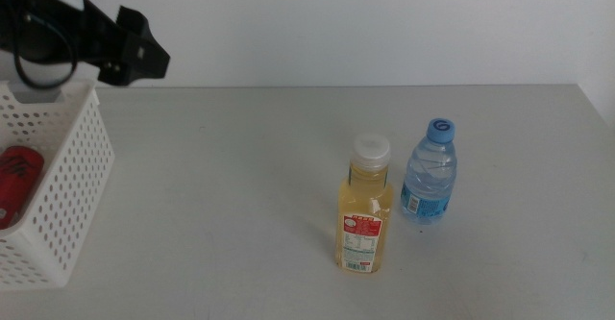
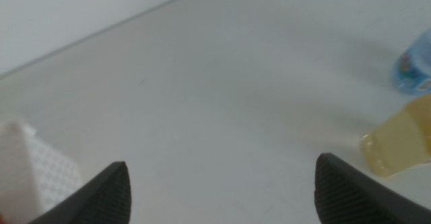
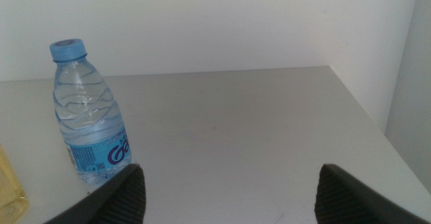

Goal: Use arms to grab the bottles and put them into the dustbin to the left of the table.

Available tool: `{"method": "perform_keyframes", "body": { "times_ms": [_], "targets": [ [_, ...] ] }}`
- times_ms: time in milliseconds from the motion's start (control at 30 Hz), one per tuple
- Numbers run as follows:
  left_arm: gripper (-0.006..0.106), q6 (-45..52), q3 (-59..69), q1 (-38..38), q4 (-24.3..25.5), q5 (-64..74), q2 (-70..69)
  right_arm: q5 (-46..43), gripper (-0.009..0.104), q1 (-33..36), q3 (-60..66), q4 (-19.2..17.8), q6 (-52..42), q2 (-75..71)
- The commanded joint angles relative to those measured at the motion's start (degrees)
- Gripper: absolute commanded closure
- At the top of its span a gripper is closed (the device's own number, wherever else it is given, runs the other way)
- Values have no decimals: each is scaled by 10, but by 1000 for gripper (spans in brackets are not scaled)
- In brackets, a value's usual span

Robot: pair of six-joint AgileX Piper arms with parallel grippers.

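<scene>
Perforated white dustbin [image 1: 67,181] holding red can [image 1: 17,181], left pincer [image 2: 222,183] and right pincer [image 3: 232,187] wide, empty.

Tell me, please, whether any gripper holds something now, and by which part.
Nothing is held. The left gripper is open and empty above the dustbin, where the red can lies. The right gripper is open too, near the water bottle.

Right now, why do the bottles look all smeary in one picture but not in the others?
Left wrist view: the yellow juice bottle and water bottle are soft and smeared, likely motion blur, off to the right of the open left gripper. Right wrist view: the water bottle is sharp. Middle view: both bottles are crisp, with faint shadows.
</scene>
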Motion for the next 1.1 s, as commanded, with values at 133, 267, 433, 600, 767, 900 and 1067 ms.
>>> {"method": "perform_keyframes", "body": {
  "times_ms": [133,267,433,600,767,900,1067],
  "targets": [
    [7,-3,195,-109,-8,-244,-149,-47,31,-4,-6,-5,-3,-12],
    [7,-9,321,-177,-11,-343,-223,-47,31,-4,-6,-5,-3,-12],
    [7,-9,421,-254,-29,-427,-278,-47,31,-4,-6,-5,-3,-12],
    [7,-72,497,-316,46,-546,-302,-47,31,-4,-6,-5,-3,-12],
    [7,-126,527,-327,69,-574,-302,-47,31,-4,-6,-5,-3,-12],
    [7,-125,527,-327,69,-574,-301,-47,31,-4,-6,-5,-3,-12],
    [7,-125,527,-327,66,-585,-301,-47,31,-4,-6,-5,-3,-12]
  ]
}}
